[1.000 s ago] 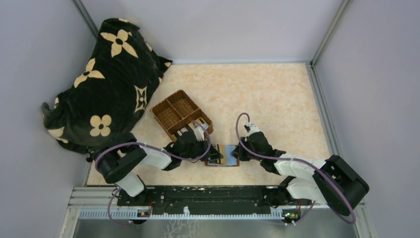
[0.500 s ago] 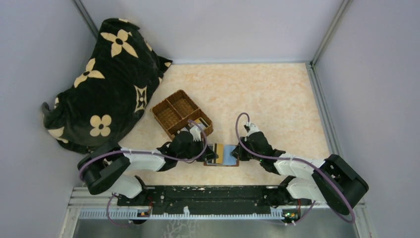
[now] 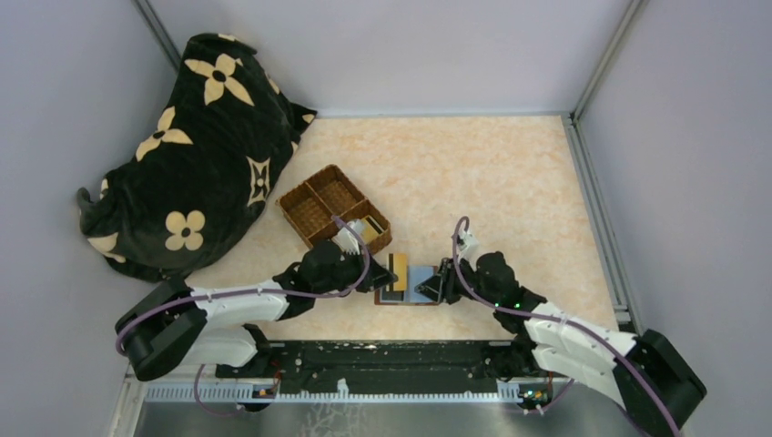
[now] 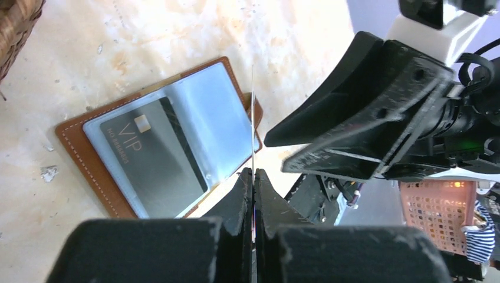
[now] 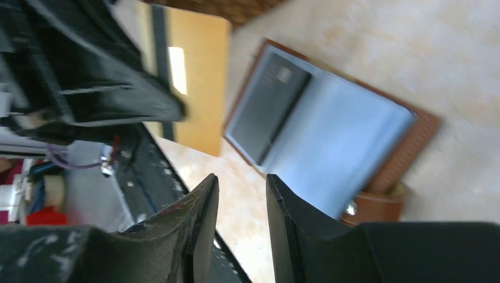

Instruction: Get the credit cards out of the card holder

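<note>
While the left end effector (image 4: 254, 172) pinches a gold card (image 5: 197, 88) (right one (image 5: 240, 180) parted), the holder (image 4: 94, 162) gapes.

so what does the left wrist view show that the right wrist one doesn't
Only the left wrist: the gold card seen edge-on, pinched in the left gripper; VIP lettering on the dark card; a corner of the wicker basket; the right gripper seen from outside. Only the right wrist: the gold card's flat face with its dark stripe, and the snap tab of the card holder. Both: the card holder lying open, with the dark card in its grey-blue sleeve.
</note>
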Tool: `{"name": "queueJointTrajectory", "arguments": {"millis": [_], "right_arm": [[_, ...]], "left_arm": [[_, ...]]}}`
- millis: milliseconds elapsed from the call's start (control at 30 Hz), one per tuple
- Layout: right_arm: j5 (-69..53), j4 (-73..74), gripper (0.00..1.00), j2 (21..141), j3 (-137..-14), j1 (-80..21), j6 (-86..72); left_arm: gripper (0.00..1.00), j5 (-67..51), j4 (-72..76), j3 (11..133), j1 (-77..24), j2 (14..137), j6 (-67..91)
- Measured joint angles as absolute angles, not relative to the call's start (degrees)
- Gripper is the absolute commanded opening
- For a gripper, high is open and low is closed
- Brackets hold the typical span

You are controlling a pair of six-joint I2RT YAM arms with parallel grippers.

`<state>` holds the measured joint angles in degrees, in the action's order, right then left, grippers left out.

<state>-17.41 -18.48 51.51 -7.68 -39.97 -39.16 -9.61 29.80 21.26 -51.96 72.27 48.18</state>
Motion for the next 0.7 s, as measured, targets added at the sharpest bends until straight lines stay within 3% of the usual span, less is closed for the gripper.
{"name": "queueJointTrajectory", "arguments": {"millis": [167, 400, 567, 700], "right_arm": [[-21.7, -21.2, 0.46, 44.2, -7.5, -40.0, -38.9], [-25.8, -21.7, 0.45, 46.5, -8.5, -40.0, -37.2], [-27.6, -22.9, 0.39, 46.9, -8.8, -40.0, -37.0], [-28.6, -23.4, 0.24, 45.7, -8.8, -40.0, -37.0]], "left_arm": [[0.0, -11.9, 34.9, 20.2, -51.9, 72.0, 49.0], [0.0, -18.4, 48.5, 18.1, -51.9, 75.4, 51.5], [0.0, -20.6, 52.9, 17.8, -51.9, 76.3, 52.1], [0.0, -21.3, 54.2, 17.7, -51.9, 76.6, 52.1]]}}
